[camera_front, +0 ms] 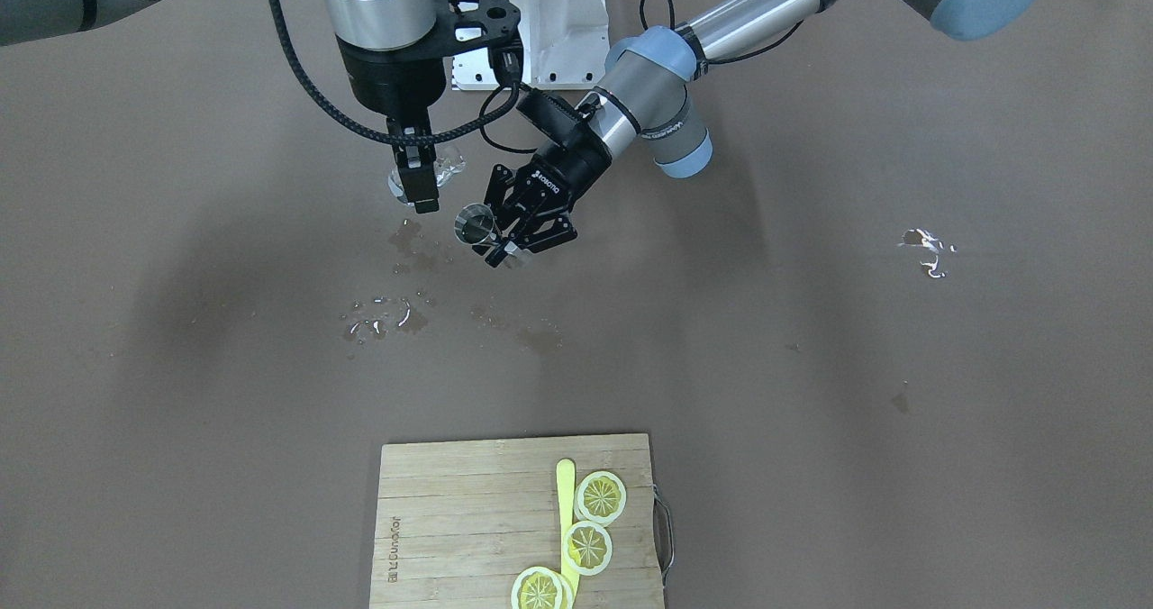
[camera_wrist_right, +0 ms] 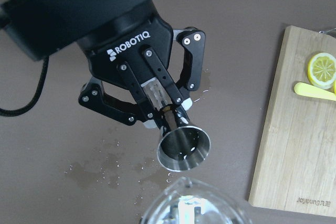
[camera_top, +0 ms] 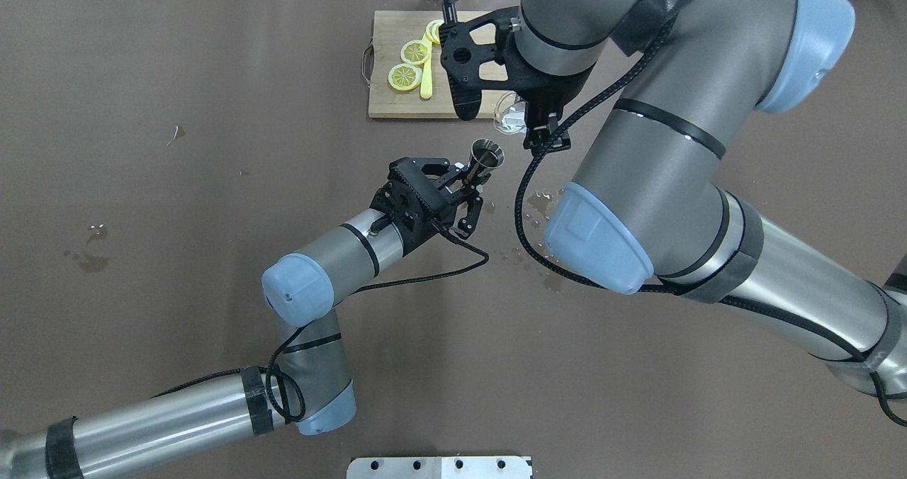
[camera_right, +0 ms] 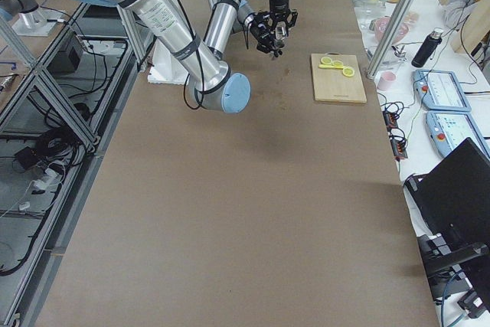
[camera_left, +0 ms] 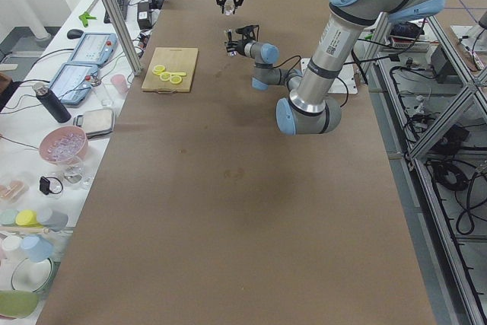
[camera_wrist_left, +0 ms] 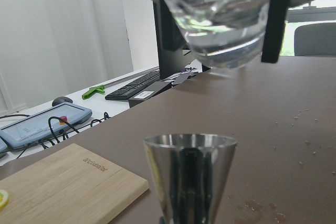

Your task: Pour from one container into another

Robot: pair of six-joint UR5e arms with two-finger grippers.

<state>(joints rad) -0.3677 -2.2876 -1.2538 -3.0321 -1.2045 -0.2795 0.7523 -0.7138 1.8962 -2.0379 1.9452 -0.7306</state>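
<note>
You've got the left gripper [camera_wrist_right: 167, 113] closed tight on the narrow waist of the jigger [camera_wrist_right: 184, 148], holding it tilted above the table [camera_front: 811, 366]. The right gripper [camera_front: 422, 183] is pinching the glass tumbler [camera_wrist_left: 226, 24] just above the jigger's mouth, with liquid still inside. Splashes [camera_front: 378, 316] dot the table below.

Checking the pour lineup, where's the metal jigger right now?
Overhead view, mid-table: the jigger sits gripped in the left pincer, just down-left of the glass tumbler, with the cutting board beyond it.
</note>
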